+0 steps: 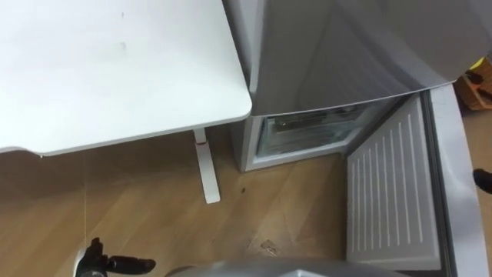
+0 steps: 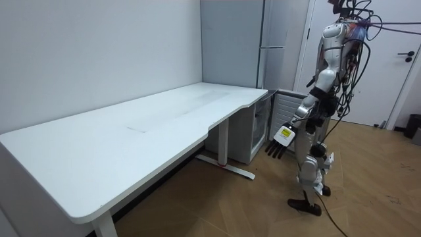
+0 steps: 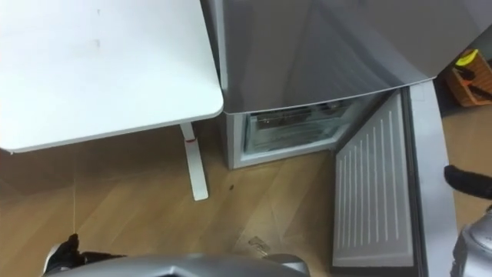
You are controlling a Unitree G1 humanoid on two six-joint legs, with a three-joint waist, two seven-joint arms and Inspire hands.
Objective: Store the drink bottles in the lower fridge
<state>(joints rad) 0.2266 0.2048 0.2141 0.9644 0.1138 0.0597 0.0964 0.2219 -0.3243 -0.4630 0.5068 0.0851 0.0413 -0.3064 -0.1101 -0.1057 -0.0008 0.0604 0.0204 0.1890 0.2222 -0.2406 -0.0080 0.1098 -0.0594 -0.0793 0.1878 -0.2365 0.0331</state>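
facing lower fridge [image 1: 307,135] at 12 o'clock; door [image 1: 388,192] open wide at 3 o'clock, presumably for loading access. left hand [image 2: 283,139] relaxed open, empty. right hand [image 3: 467,179] at 3 o'clock, state unreadable. cannot tell where drinks are; table [image 1: 115,69] at 10 o'clock bare.

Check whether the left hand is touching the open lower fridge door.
Apart. Left eye view: left hand at lower left, wood floor between it and the door.
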